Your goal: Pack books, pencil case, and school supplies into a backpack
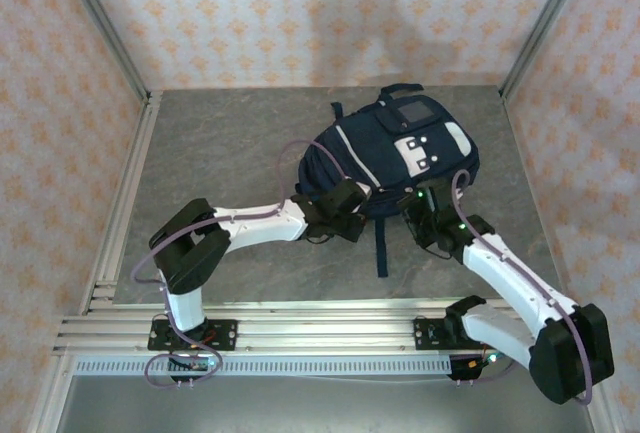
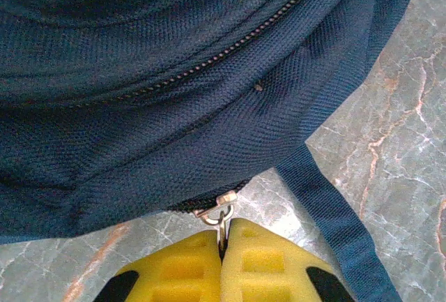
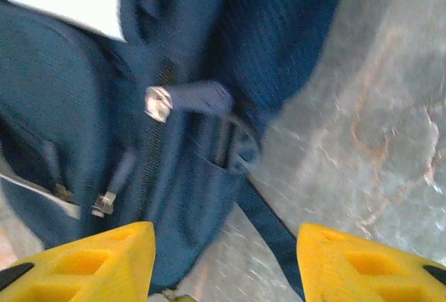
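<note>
The navy backpack (image 1: 400, 153) lies on the grey table, its front pocket with white patches facing up. My left gripper (image 1: 345, 215) sits at its near left edge. In the left wrist view the yellow fingers (image 2: 188, 267) are shut on the metal zipper pull (image 2: 221, 217) at the bottom of the backpack (image 2: 174, 93). My right gripper (image 1: 428, 215) is at the bag's near right edge. It stands open (image 3: 226, 260), its fingers (image 3: 104, 260) apart over the backpack's side (image 3: 188, 176) and a strap (image 3: 268, 229). The books, pencil case and school supplies are out of view.
A dark strap (image 1: 381, 243) trails from the bag toward the near edge. Metal rails (image 1: 125, 203) border the table at left and front. Patterned walls enclose the back and sides. Bare grey table (image 1: 220, 153) lies left of the bag.
</note>
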Motion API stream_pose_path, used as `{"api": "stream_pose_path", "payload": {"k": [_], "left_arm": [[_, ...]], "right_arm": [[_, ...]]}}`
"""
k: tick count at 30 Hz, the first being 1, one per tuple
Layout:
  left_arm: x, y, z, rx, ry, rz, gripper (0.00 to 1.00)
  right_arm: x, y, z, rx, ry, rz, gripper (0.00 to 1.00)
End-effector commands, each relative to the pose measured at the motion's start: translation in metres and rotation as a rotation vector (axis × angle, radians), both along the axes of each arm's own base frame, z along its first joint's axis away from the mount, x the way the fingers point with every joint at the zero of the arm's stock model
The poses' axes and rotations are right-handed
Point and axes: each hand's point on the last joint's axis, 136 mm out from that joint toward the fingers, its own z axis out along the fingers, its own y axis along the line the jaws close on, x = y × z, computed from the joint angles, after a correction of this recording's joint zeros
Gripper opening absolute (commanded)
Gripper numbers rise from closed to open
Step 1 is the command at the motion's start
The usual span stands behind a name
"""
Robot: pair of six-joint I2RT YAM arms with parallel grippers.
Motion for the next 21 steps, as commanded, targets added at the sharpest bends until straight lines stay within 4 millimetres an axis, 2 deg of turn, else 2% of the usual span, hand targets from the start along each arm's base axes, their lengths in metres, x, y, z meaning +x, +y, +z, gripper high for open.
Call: {"api": "stream_pose_path", "payload": {"k": [1, 4, 7, 13, 18, 21], "left_arm": [[-0.012, -0.007, 0.024, -0.064, -0.007, -0.021, 0.0], [-0.015, -0.006, 0.029, -0.084, -0.009, -0.017, 0.0], [-0.017, -0.006, 0.03, -0.083, -0.01, -0.023, 0.0], [-0.017, -0.005, 0.025, -0.074, -0.006, -0.025, 0.0], [-0.015, -0.002, 0.026, -0.058, -0.021, -0.02, 0.0], [-0.014, 0.007, 0.024, -0.027, -0.034, -0.007, 0.0]], "right_arm": [[0.015, 0.024, 0.008, 0.129, -0.069, 0.001, 0.59], [0.022, 0.034, 0.005, 0.156, -0.099, 0.01, 0.6], [0.029, 0.043, 0.004, 0.201, -0.15, 0.017, 0.57], [0.034, 0.045, -0.001, 0.188, -0.191, 0.007, 0.48], [0.037, 0.039, -0.016, 0.122, -0.175, -0.003, 0.16], [0.036, 0.03, -0.021, 0.072, -0.169, -0.018, 0.0]]}}
